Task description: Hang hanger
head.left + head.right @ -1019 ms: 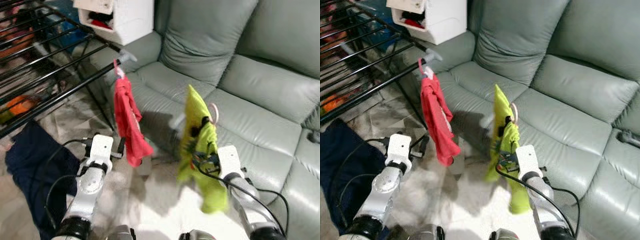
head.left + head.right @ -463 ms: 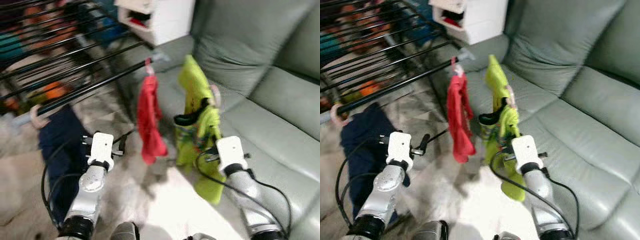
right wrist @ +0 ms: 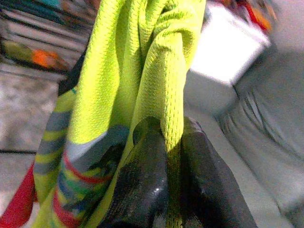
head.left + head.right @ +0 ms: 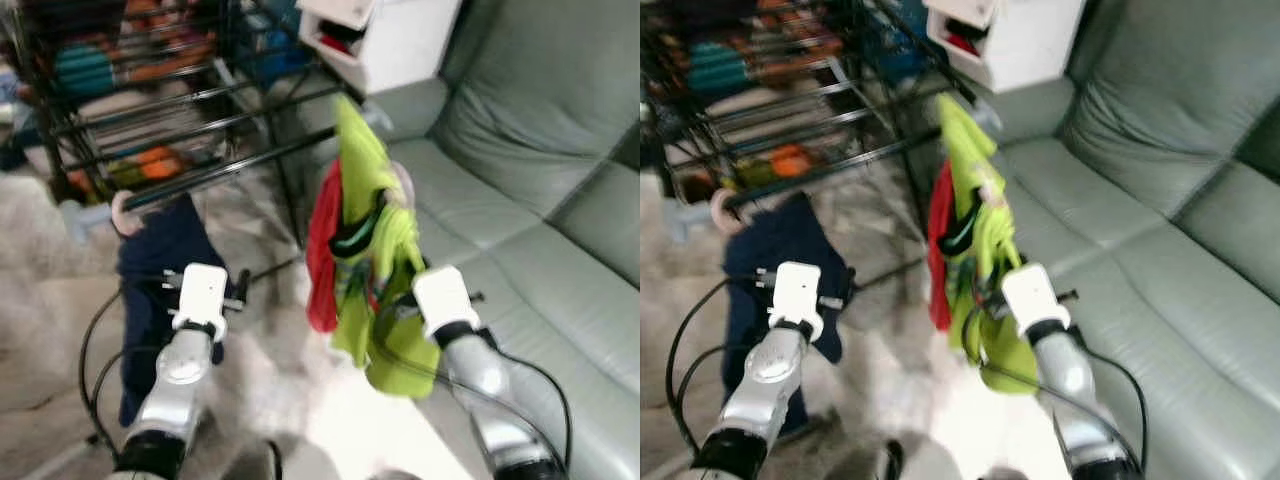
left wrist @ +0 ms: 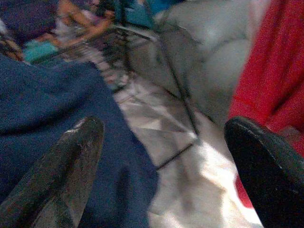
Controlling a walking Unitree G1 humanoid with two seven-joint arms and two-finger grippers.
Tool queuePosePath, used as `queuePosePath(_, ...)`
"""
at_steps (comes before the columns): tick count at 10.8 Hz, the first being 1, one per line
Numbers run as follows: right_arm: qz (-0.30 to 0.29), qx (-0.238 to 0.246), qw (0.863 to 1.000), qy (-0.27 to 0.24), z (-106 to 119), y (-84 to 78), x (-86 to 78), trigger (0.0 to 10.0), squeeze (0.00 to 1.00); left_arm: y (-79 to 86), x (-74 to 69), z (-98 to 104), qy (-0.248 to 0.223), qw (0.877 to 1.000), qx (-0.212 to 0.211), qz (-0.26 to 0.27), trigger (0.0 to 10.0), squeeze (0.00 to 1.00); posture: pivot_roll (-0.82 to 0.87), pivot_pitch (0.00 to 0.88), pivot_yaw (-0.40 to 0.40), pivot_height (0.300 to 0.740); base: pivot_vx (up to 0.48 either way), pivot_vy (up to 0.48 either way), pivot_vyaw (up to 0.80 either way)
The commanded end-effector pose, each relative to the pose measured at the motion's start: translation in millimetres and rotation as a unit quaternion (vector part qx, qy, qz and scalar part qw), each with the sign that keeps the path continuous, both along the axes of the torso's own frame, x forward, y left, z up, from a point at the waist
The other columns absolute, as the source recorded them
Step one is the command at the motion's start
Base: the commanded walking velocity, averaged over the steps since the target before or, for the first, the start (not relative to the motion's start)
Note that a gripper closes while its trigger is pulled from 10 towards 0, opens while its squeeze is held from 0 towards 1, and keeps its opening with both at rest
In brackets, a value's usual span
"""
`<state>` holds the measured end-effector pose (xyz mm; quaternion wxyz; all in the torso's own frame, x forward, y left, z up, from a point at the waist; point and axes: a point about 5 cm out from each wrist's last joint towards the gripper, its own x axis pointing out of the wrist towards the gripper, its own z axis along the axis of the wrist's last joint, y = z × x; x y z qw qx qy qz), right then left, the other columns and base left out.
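I am seeing the hanger (image 4: 402, 186) as a pale pink hook poking out at the top of a yellow-green shirt (image 4: 372, 250), which is draped over it and bunching around it. The shirt is being held up in the air in front of me, between the drying rack (image 4: 200, 120) and the grey sofa (image 4: 540, 200). My right gripper (image 3: 168, 156) is holding it from below: in the right wrist view the two black fingers (image 3: 145, 175) are pressing together on a fold of the yellow-green fabric, with a striped multicoloured band of the shirt hanging just beside them. I cannot tell whether they are also touching the hanger itself under the cloth.

A red garment (image 4: 322, 250) is hanging just behind the shirt, partly covered by it, below the near black rail of the rack. A dark navy garment (image 4: 160, 270) is hanging from the same rail further toward my left, on a pink hook (image 4: 124, 212).

My left gripper (image 5: 166, 166) is hovering low beside the navy garment, its fingers (image 5: 76, 156) standing well apart with nothing between them; the red garment is showing past one fingertip and the navy cloth past the other.

A white box-like unit (image 4: 395, 40) is standing behind the rack, against the sofa's arm. The floor (image 4: 60, 310) below is pale and marbled. The head views are slightly blurred.
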<state>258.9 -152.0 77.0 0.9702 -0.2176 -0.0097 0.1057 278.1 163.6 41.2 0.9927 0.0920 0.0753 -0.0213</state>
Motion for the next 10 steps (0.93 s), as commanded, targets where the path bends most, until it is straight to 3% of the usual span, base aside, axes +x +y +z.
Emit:
queuePosePath(1, 0.033, -0.009, 0.998, -0.058, 22, 8.9, 1.1, 10.0, 0.00, -3.4, 2.4, 3, -0.008, 1.000, 0.001, -0.006, 10.0, 0.00, -0.10, 0.000, 0.037, 0.740, 0.000, 0.000, 0.80)
queuePosePath(2, 0.077, -0.028, 0.994, -0.070, 24, 17.9, -3.1, 10.0, 0.00, -5.4, 2.4, 3, -0.006, 1.000, 0.003, -0.012, 10.0, 0.00, -0.10, 0.000, 0.038, 0.740, 0.000, 0.000, 0.80)
queuePosePath(4, 0.168, 0.001, 0.986, -0.004, 9, 32.3, -19.3, 10.0, 0.00, -6.9, 2.6, 2, -0.006, 1.000, 0.006, -0.020, 10.0, 0.00, -0.10, 0.000, 0.039, 0.740, 0.000, 0.000, 0.80)
queuePosePath(6, 0.179, 0.039, 0.982, 0.050, 0, 28.7, -24.0, 10.0, 0.00, -7.0, 3.3, 2, -0.004, 1.000, 0.006, -0.021, 10.0, 0.00, -0.10, 0.000, 0.041, 0.740, 0.000, 0.000, 0.80)
queuePosePath(7, 0.156, 0.073, 0.982, 0.081, -6, 19.8, -21.5, 10.0, 0.00, -8.3, 4.3, 1, 0.002, 1.000, 0.008, -0.027, 10.0, 0.00, -0.10, 0.000, 0.041, 0.740, 0.000, 0.000, 0.00)
queuePosePath(8, 0.073, 0.123, 0.977, 0.159, -24, 6.1, -17.5, 10.0, 0.00, -9.9, 4.4, 0, 0.007, 0.999, 0.003, -0.038, 10.0, 0.00, -0.09, 0.000, 0.042, 0.740, 0.000, 0.000, 0.00)
queuePosePath(9, 0.045, 0.134, 0.970, 0.197, -34, 1.8, -17.9, 10.0, 0.00, -10.0, 4.4, 0, 0.008, 0.999, 0.002, -0.039, 10.0, 0.00, -0.09, 0.000, 0.042, 0.740, 0.000, 0.000, 0.00)
queuePosePath(10, -0.022, 0.151, 0.928, 0.339, -68, -9.8, -31.1, 10.0, 0.00, -11.7, 4.7, 0, 0.009, 0.999, 0.004, -0.046, 10.0, 0.00, -0.09, 0.000, 0.043, 0.740, 0.000, 0.000, 0.00)
